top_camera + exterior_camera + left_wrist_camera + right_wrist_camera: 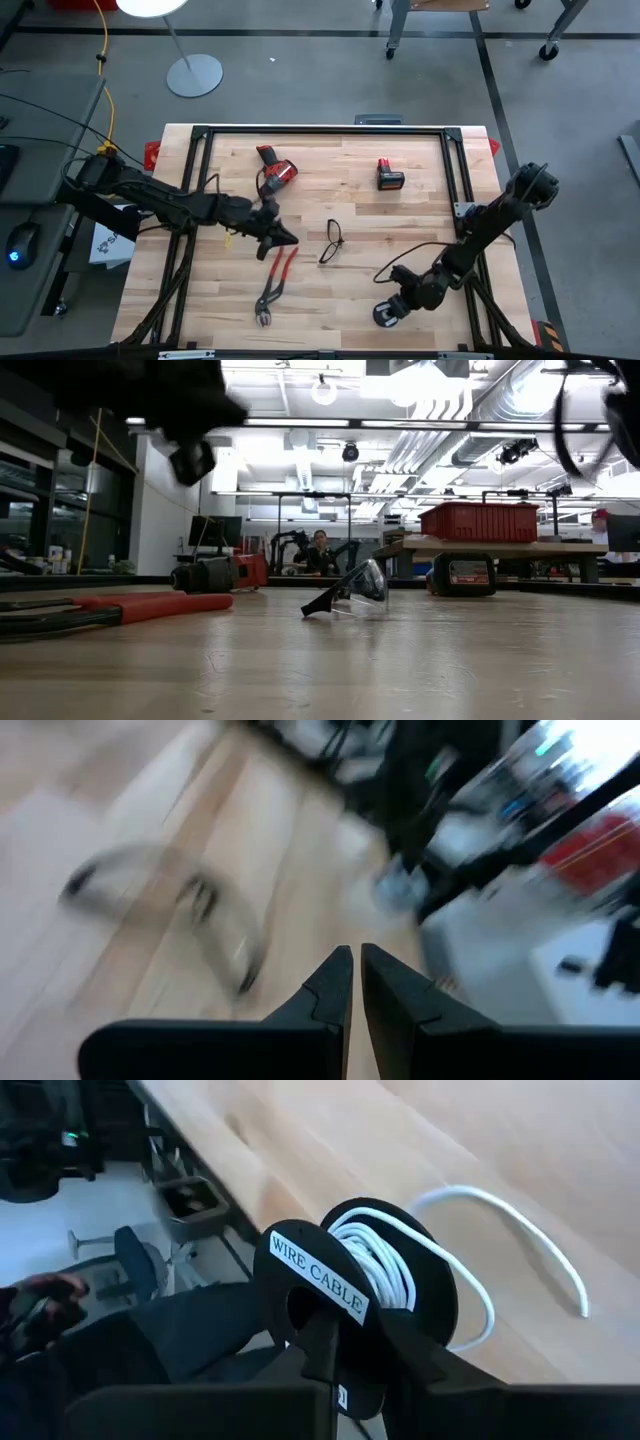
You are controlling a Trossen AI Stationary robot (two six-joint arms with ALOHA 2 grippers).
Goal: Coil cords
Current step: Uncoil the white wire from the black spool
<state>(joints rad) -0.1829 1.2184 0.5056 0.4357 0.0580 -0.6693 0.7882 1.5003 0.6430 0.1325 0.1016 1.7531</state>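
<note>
White cord [480, 1295] is wound on the black spool [365, 1305] at the table's [420, 230] near edge, pinched by the right gripper [360, 1355]; the left gripper [355, 985] is pressed together mid-table.

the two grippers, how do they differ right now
The right gripper is shut on the black spool of white cord, near the table's front edge; the left gripper is shut on nothing. The left one sits mid-table near the red pliers; the right is at the front right. Both are dark and two-fingered.
</note>
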